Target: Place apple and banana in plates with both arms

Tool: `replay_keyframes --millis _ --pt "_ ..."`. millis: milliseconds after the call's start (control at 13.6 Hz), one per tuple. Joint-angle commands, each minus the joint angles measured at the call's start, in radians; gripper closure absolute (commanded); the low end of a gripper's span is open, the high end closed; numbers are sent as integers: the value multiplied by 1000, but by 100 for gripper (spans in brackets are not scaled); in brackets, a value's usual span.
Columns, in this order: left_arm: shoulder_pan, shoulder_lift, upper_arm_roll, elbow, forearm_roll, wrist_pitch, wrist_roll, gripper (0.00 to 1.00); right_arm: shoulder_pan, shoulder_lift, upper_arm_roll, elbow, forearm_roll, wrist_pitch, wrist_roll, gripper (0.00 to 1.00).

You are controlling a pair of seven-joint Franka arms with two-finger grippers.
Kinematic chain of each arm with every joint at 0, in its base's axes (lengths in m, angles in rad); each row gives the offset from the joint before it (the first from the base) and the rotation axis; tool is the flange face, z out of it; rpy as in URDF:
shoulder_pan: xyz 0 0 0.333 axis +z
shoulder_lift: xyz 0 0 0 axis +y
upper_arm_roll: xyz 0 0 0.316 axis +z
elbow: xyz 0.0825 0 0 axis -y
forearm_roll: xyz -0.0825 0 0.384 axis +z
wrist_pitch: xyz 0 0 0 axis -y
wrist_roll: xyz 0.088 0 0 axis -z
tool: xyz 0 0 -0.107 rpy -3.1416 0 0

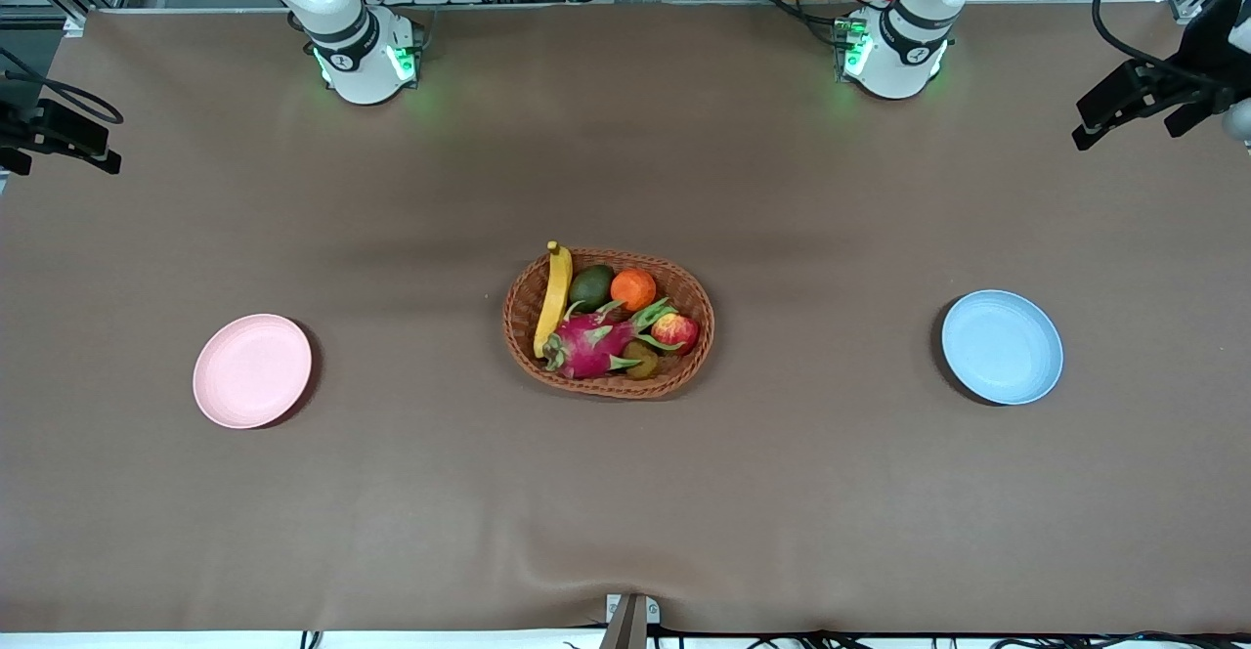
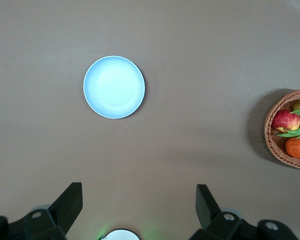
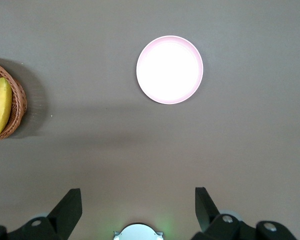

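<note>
The apple [image 1: 675, 331] and the banana [image 1: 553, 299] lie in a brown woven basket [image 1: 608, 383] at the table's middle. The pink plate [image 1: 252, 370] sits bare toward the right arm's end, the blue plate [image 1: 1002, 346] bare toward the left arm's end. My left gripper [image 2: 138, 192] is open and empty, high over the table with the blue plate [image 2: 114, 86] and the apple [image 2: 285, 120] below. My right gripper [image 3: 138, 197] is open and empty, high over the table with the pink plate [image 3: 169, 69] and the banana [image 3: 0, 107] below. Both grippers show in the front view.
The basket also holds an orange [image 1: 633, 288], a pink dragon fruit [image 1: 591, 344], a dark green avocado [image 1: 590, 287] and a brown kiwi [image 1: 641, 360]. My black grippers with cables hang over both ends of the table [image 1: 1143, 97]. The arm bases [image 1: 366, 63] stand along the farthest edge.
</note>
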Motion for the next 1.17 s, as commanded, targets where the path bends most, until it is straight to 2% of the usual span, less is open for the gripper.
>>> replay_keyframes --millis 0,220,807,1100 --pt "-22 92 -17 32 -39 -1 -4 0 -2 10 1 20 -5 -5 11 0" --pt "-45 172 -69 29 -53 126 -76 0 1 10 1 20 1 -3 14 0" --pt "-116 289 -75 23 -48 263 -297 0 -2 13 1 34 1 4 14 0" --pt "-140 326 -75 18 -46 282 -360 0 4 45 1 34 42 9 14 0"
